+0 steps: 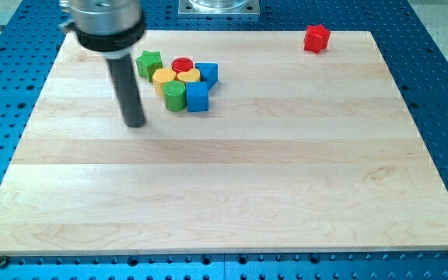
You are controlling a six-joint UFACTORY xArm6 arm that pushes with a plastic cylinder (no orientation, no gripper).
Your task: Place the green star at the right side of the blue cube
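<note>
A green star lies at the left end of a tight cluster near the board's top left. A blue cube sits at the cluster's lower right. Another blue block sits at the cluster's upper right. Between them are a red cylinder, a yellow block, a second yellow block and a green cylinder. My tip rests on the board, left of and below the cluster, apart from every block, below the green star.
A red star stands alone near the board's top right edge. The wooden board lies on a blue perforated table. The arm's dark mount hangs over the top left corner.
</note>
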